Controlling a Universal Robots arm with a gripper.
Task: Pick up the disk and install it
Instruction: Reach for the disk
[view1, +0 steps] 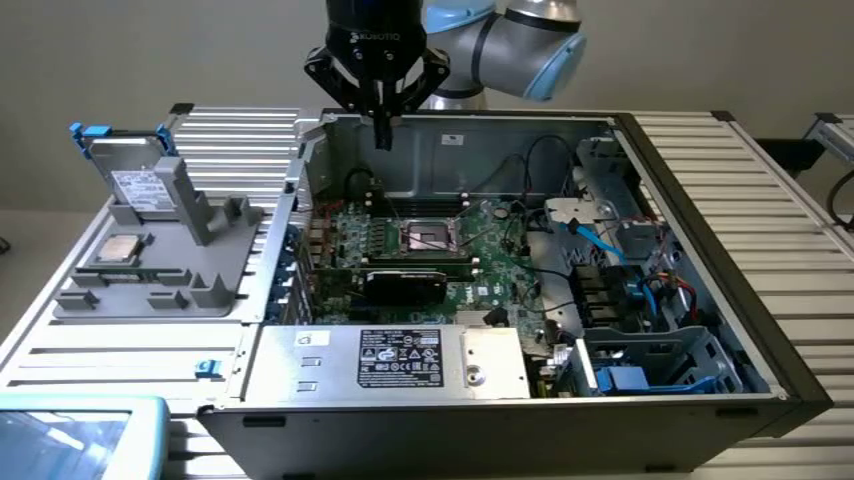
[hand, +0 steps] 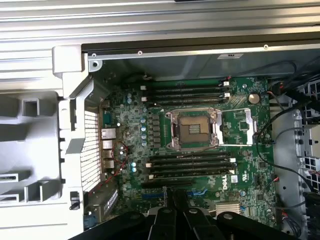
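The disk stands upright in a grey holder at the exterior view's left, outside the computer case. It is silver-grey with a white label and blue rails at its top corners. My gripper hangs shut and empty above the back wall of the open case, well to the right of the disk. In the wrist view the gripper points down over the green motherboard, its black fingers pressed together, with the CPU socket just beyond them.
A small square silver chip lies on the holder. A silver box with a black label fills the case's front. A drive cage with blue parts sits at the front right. Cables run along the right side.
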